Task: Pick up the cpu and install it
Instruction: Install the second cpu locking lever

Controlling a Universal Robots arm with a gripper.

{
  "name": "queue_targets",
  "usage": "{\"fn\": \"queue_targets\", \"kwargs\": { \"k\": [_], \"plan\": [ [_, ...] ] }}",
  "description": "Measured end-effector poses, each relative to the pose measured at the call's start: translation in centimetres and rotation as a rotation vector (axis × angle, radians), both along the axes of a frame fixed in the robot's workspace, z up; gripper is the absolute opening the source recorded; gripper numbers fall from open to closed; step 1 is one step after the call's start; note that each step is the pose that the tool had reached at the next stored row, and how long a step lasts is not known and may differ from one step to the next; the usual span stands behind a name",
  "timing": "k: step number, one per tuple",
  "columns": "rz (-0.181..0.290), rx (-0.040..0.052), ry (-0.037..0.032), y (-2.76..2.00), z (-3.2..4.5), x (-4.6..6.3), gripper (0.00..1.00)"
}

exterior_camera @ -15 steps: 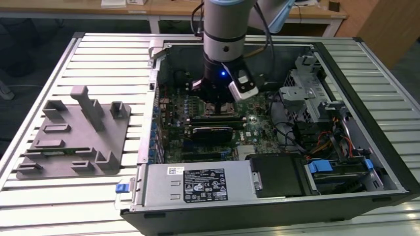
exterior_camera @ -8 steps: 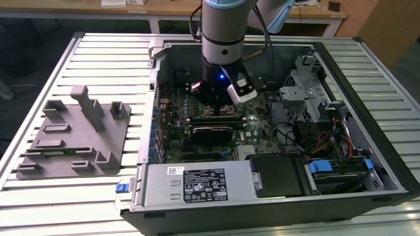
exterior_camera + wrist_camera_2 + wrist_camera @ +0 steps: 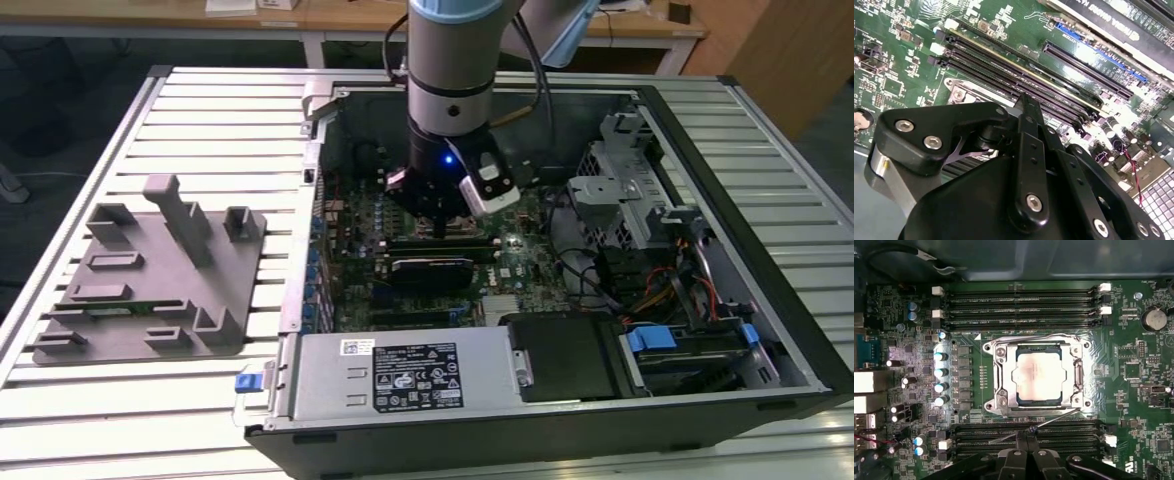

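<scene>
One cpu (image 3: pixel 1036 376) sits socketed, just beyond the pincer (image 3: pixel 1026 436).

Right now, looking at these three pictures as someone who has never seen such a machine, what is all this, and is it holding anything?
The grey column is a robot arm reaching down into an opened computer case that lies on a slatted table. One picture is taken from outside; the other two come from cameras riding on the arm's wrist. In the first wrist view, the gripper hangs just above the green motherboard, and the silvery cpu sits in its socket frame. The fingers look closed and empty. A grey plastic tray lies beside the case.
</scene>
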State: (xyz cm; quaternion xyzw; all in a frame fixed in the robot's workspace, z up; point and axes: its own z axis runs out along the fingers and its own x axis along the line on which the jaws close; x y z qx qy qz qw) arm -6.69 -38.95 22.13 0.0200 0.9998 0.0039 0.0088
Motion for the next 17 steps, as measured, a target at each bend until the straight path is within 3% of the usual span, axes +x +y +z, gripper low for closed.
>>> {"fn": "queue_targets", "kwargs": {
  "k": [12,17],
  "plan": [
    [0.000,0.0010,0.0001,0.00,-0.70,-0.8,0.11],
    [0.000,0.0057,-0.0002,0.01,-1.07,-1.5,0.11]
  ]
}}
